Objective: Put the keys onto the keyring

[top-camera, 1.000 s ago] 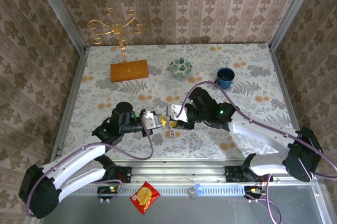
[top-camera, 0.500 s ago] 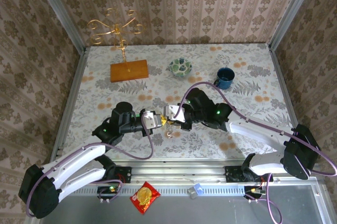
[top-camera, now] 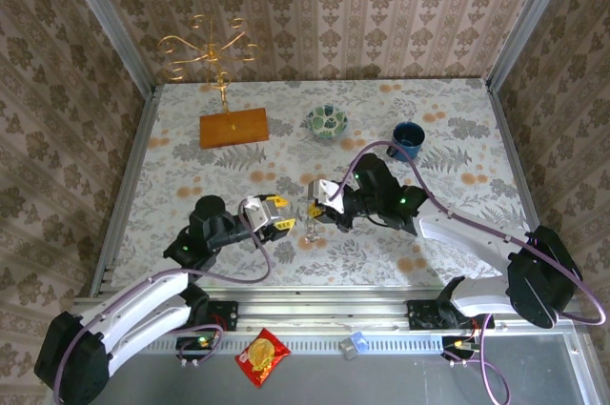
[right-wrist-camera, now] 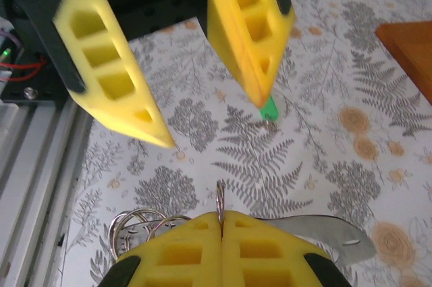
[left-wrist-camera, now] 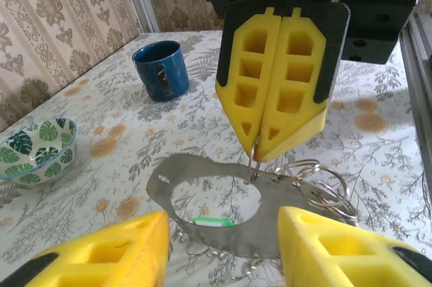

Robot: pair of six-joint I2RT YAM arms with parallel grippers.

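The keyring (left-wrist-camera: 283,216) is a flat grey metal hoop with a large oval hole and several split rings (left-wrist-camera: 320,182) on its edge. My right gripper (left-wrist-camera: 258,153) is shut on a thin wire loop (right-wrist-camera: 220,199) at the hoop's top edge, above the table (top-camera: 312,231). One green-headed key (right-wrist-camera: 269,108) sits right at the tip of one left finger; I cannot tell if it touches. The same key (left-wrist-camera: 212,221) shows through the hoop's hole. My left gripper (left-wrist-camera: 223,226) stands open, facing the hoop (top-camera: 274,217).
A blue mug (top-camera: 408,140) and a patterned green bowl (top-camera: 326,121) stand at the back right. A gold wire stand on a wooden block (top-camera: 233,127) is at the back left. A red-and-yellow snack packet (top-camera: 262,355) lies off the table's near edge.
My left gripper has opened and drawn back to the left. The right gripper has closed on the wire loop and has hardly moved.
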